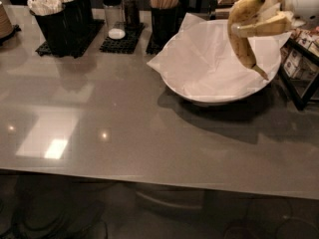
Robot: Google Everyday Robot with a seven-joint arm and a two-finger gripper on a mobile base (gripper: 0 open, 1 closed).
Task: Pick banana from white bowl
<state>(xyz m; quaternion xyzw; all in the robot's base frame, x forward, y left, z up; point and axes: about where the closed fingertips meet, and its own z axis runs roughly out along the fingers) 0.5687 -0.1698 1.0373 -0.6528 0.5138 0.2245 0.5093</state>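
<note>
The white bowl (199,94) stands at the right back of the grey table, lined with crinkled white paper (209,59). My gripper (263,18) hangs above the bowl's right side, its pale yellow fingers (266,26) shut on the banana (241,39). The banana hangs curved below the fingers, its dark tip pointing down and right, lifted above the paper and not touching it.
Black holders stand along the back: one with white plastic utensils (55,11), one with wooden stirrers (163,9). Shakers (115,14) stand on a black mat between them. A black rack with packets (301,68) is right of the bowl. The grey table (99,133) spreads in front.
</note>
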